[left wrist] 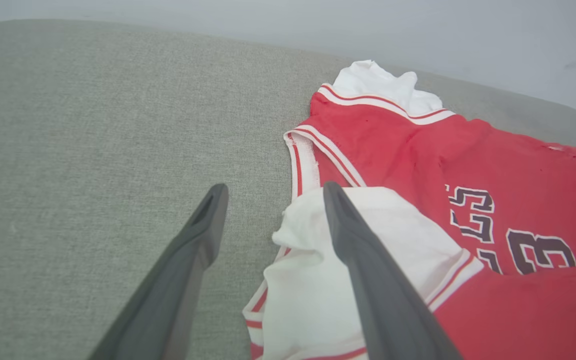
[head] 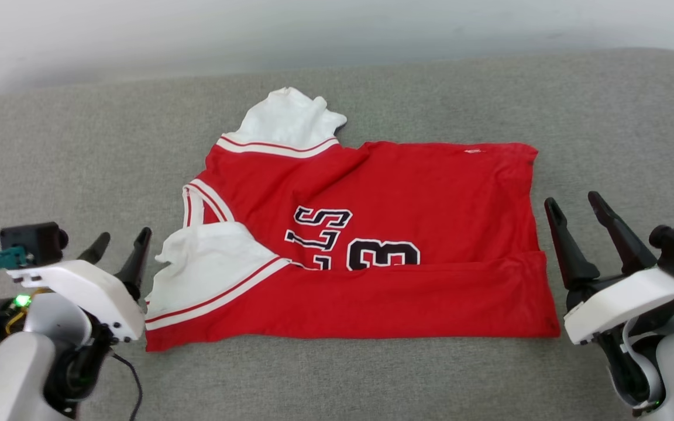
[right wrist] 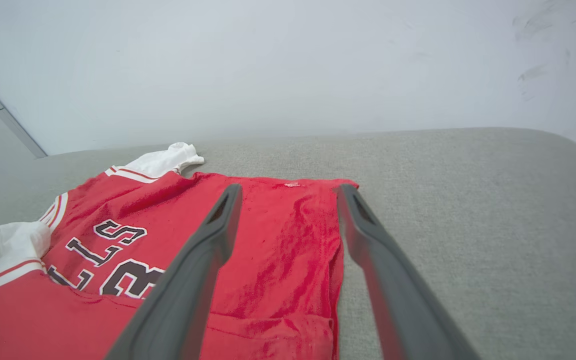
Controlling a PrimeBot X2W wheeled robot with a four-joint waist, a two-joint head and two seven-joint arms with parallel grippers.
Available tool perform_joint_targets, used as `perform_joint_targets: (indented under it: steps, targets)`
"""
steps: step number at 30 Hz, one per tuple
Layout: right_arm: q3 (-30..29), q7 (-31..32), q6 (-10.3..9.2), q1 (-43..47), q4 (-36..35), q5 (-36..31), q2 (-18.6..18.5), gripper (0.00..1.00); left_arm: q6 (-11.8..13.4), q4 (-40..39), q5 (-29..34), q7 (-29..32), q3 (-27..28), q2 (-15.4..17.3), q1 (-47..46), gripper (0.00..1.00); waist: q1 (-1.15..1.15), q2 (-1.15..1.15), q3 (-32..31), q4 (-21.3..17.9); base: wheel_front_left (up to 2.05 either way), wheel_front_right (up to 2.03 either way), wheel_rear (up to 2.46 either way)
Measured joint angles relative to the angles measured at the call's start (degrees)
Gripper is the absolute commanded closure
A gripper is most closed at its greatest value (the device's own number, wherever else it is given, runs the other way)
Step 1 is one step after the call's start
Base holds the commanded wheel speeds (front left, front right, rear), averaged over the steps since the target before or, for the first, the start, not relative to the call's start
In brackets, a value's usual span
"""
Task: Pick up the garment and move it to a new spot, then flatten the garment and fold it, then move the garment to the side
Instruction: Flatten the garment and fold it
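A red jersey T-shirt point(head: 407, 193) lies spread out sideways on a grey fabric-covered worktop point(head: 79, 146), roughly in the middle of it, with a pale wall point(head: 313, 29) behind. Its neck opening point(head: 196, 202), edged in red and white stripes, points toward my left and its straight hem point(head: 533, 199) toward my right. The long edge nearest me is folded up over the body as a red band point(head: 401, 298), which hides the lower part of the black, white-outlined lettering point(head: 319, 225) and of a large number 3 point(head: 384, 256). 1 white short sleeve point(head: 287, 120) sticks out at the far side. The other white sleeve point(head: 208, 257), trimmed with a red and white stripe, lies folded onto the near left corner. My left hand point(head: 124, 235) is just beside that near sleeve, its 2 dark fingers spread apart and holding nothing. Seen from my left wrist, 1 finger point(left wrist: 363, 260) crosses in front of the white sleeve and the other finger point(left wrist: 188, 260) is over bare grey fabric; I cannot tell whether either touches the cloth. My right hand point(head: 572, 200) is just beside the hem at the shirt's right edge, its 2 fingers likewise spread apart and holding nothing. Seen from my right wrist, 1 finger point(right wrist: 203, 250) is over the red cloth and the other point(right wrist: 373, 250) over the grey worktop, with the hem edge running between them.
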Motion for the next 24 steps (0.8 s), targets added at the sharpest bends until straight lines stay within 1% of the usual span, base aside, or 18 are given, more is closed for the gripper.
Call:
perform_joint_targets:
  steps: [3,4,6,9,11,14,16,19,22,23,24]
  targets:
    - [0.14,-1.30,0.00,1.63,-2.14,-0.78,0.82,0.00,-0.14,-3.60,-0.48,5.03,-0.11,3.52,0.86,0.00,0.00,0.00,-1.46,-0.78,0.00,0.00,0.00]
    - [0.15,-1.62,-0.01,2.71,-3.33,-1.00,1.40,0.00,0.41,-5.52,-1.75,9.35,-0.12,5.55,2.31,0.00,0.00,0.00,-2.02,-1.62,0.00,0.00,0.00]
    - [0.20,-1.62,-0.01,3.71,-4.22,-1.31,2.05,0.00,1.47,-7.08,-3.03,13.74,-0.16,7.32,3.66,0.00,0.00,0.00,-2.34,-2.52,0.00,0.00,0.00]
    - [0.05,-1.66,-0.01,4.67,-4.95,-1.35,3.27,0.00,3.16,-8.81,-5.92,20.14,-0.24,8.88,6.44,0.00,-0.01,0.00,-2.20,-3.92,0.00,0.00,0.00]
    - [0.16,-1.81,-0.01,4.94,-5.14,-1.34,4.03,0.00,4.50,-9.35,-7.54,23.34,-0.25,9.56,8.23,0.00,0.00,0.00,-1.67,-4.75,0.00,0.00,0.00]
    - [1.23,-2.91,-0.01,4.95,-5.35,-0.79,4.72,0.00,5.60,-9.84,-9.35,25.32,0.29,9.95,10.16,0.00,0.00,0.00,-0.38,-5.90,0.00,0.00,0.00]
    - [1.54,-3.44,0.00,4.98,-5.17,-0.52,4.88,0.00,6.48,-9.71,-9.29,26.38,0.21,10.58,10.93,0.00,0.00,0.00,0.55,-6.60,0.00,0.00,0.00]
    - [2.00,-3.93,-0.01,4.93,-4.58,0.07,4.87,0.00,6.60,-9.48,-10.47,27.69,0.23,10.65,11.34,0.00,0.00,0.00,1.89,-7.55,0.00,0.00,0.00]
    - [2.10,-4.20,-0.01,4.78,-3.89,0.45,4.82,0.00,6.22,-9.15,-11.45,29.55,-0.13,11.01,11.33,0.00,-0.01,0.00,2.92,-8.41,0.00,0.00,0.00]
    - [1.91,-4.19,-0.01,4.64,-3.50,0.66,4.71,0.00,6.21,-9.03,-12.05,29.74,0.00,10.83,11.32,0.32,-0.01,0.00,3.17,-8.61,0.00,0.00,0.00]
    - [1.87,-4.28,-0.01,4.58,-3.23,0.86,4.65,0.00,6.15,-8.92,-12.62,29.98,0.08,10.66,11.24,0.89,-0.01,0.00,3.31,-8.79,0.00,0.00,0.00]
